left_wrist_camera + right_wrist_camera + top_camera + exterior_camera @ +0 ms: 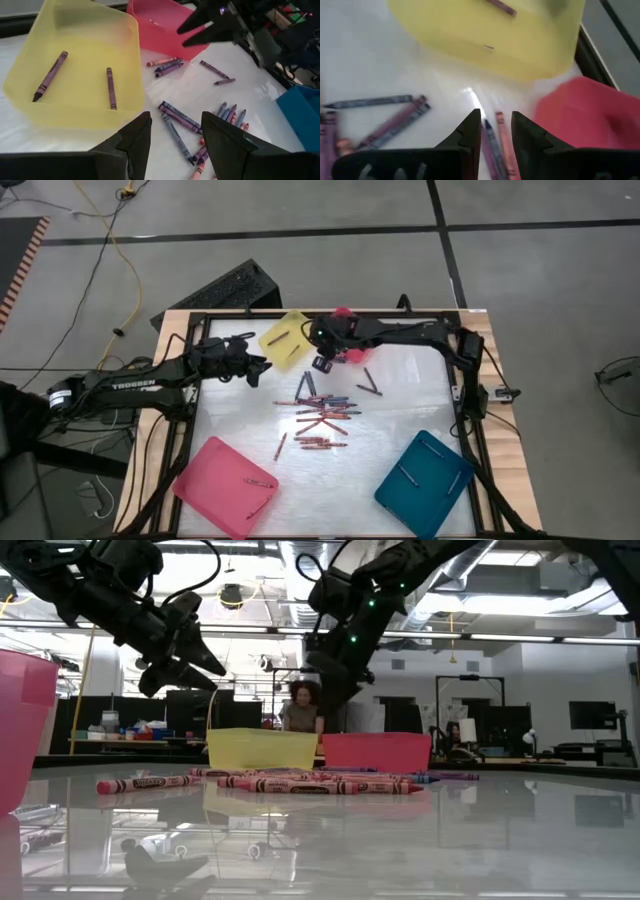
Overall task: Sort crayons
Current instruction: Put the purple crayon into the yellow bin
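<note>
1. Loose crayons (322, 412) lie scattered at the centre of the white bench (400, 405), with two more in the yellow tray (285, 338) at 12 o'clock.
2. The right claw (322, 364) hangs over the small crayons beside the far pink tray (352, 352), jaws parted, gripping nothing.
3. The left claw (262, 366) hovers at the pile's 10 o'clock, jaws apart and empty
</note>
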`<action>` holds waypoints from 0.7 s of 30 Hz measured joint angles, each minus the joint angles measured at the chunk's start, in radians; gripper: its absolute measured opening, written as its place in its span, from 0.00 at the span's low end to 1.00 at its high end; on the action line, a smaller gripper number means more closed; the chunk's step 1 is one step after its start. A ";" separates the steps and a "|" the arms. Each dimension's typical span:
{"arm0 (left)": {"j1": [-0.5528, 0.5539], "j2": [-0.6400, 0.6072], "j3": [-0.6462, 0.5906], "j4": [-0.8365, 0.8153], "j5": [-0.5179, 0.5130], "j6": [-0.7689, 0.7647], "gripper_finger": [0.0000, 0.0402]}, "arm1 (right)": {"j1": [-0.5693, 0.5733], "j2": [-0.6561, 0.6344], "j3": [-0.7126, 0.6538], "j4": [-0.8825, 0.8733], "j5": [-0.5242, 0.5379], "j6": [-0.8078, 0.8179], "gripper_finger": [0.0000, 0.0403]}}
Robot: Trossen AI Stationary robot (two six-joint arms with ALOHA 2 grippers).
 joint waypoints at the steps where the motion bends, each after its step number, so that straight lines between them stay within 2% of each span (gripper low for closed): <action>1: 0.000 0.000 0.000 -0.003 0.009 0.000 0.41 | -0.001 0.000 0.000 -0.013 0.023 0.008 0.25; 3: -0.001 0.000 0.000 -0.016 0.012 -0.001 0.41 | -0.007 0.000 0.000 -0.018 0.074 0.016 0.25; 6: 0.000 0.000 0.000 -0.030 0.011 0.000 0.41 | -0.013 0.000 0.000 -0.017 0.093 0.016 0.21; 11: 0.000 0.000 0.000 -0.047 0.009 -0.001 0.40 | 0.014 0.021 0.002 -0.015 0.103 0.007 0.03; 16: -0.001 0.000 0.000 -0.054 -0.004 -0.002 0.37 | 0.058 0.079 0.010 -0.035 0.174 -0.011 0.00; 19: -0.001 0.000 0.000 -0.055 -0.006 -0.007 0.35 | 0.079 0.115 0.046 -0.100 0.306 -0.017 0.00; 21: -0.001 0.000 0.000 -0.055 -0.006 -0.009 0.33 | 0.086 0.126 0.061 -0.119 0.344 -0.039 0.00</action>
